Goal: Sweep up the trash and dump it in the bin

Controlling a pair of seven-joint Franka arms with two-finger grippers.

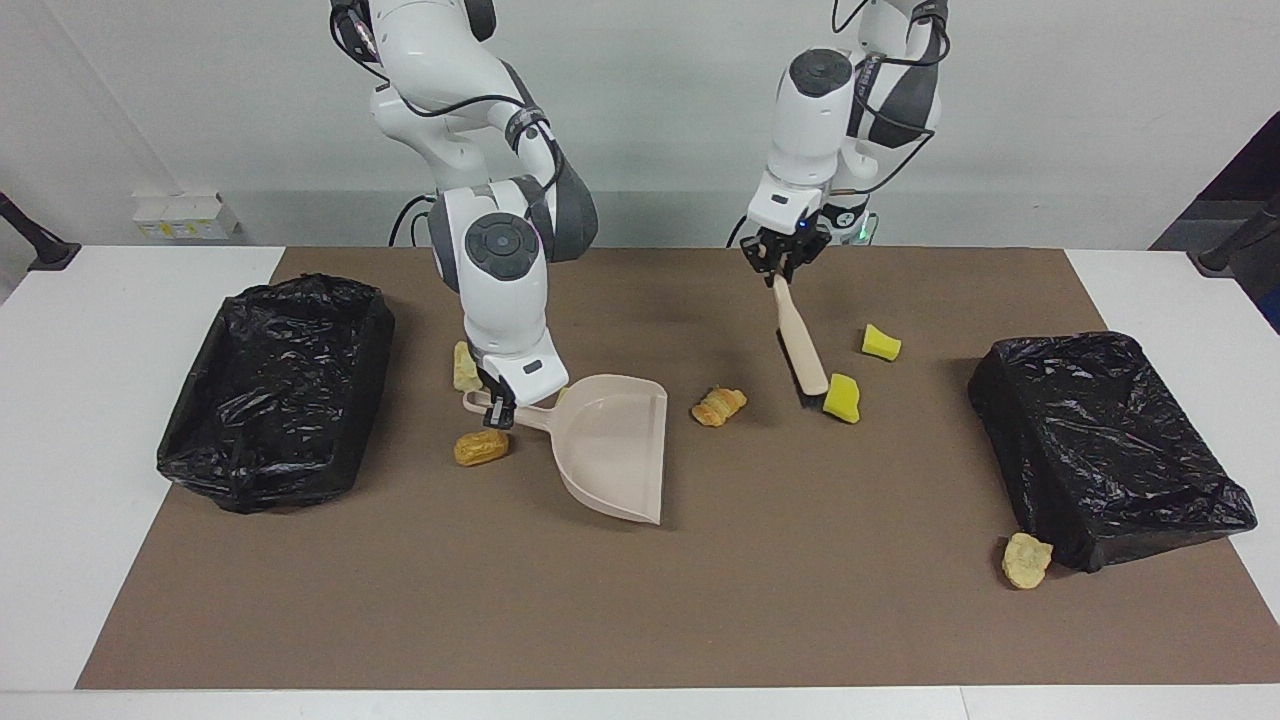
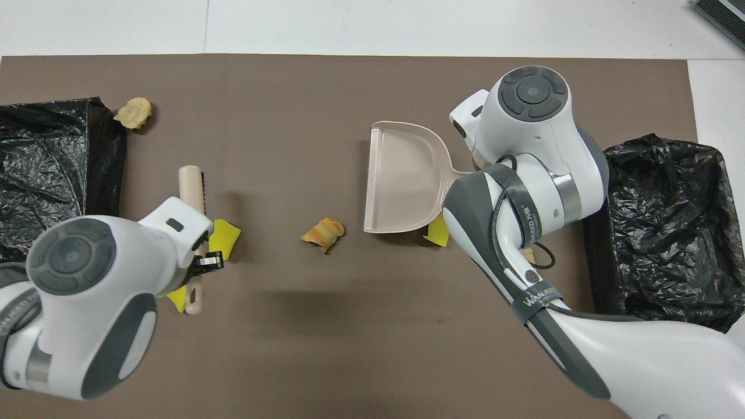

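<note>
A: Two arms are working. The right gripper (image 1: 496, 410) points straight down, clenched on the handle of the beige plastic dustpan (image 1: 612, 450), which is held above the brown mat (image 1: 700, 600).

B: And around it?

A: A golden bread roll (image 1: 481, 447) lies just beside the handle, a pale crumbly lump (image 1: 465, 367) nearer the robots, a croissant (image 1: 719, 406) off the pan's mouth.

B: The other arm?

A: The left gripper (image 1: 782, 264) grasps the beige brush (image 1: 803, 345), slanted down with its head in the air near a yellow sponge chunk (image 1: 842, 398). Another sponge chunk (image 1: 881, 343) lies near; a crumbly piece (image 1: 1026, 560) touches the black-lined bin (image 1: 1105, 450).
</note>
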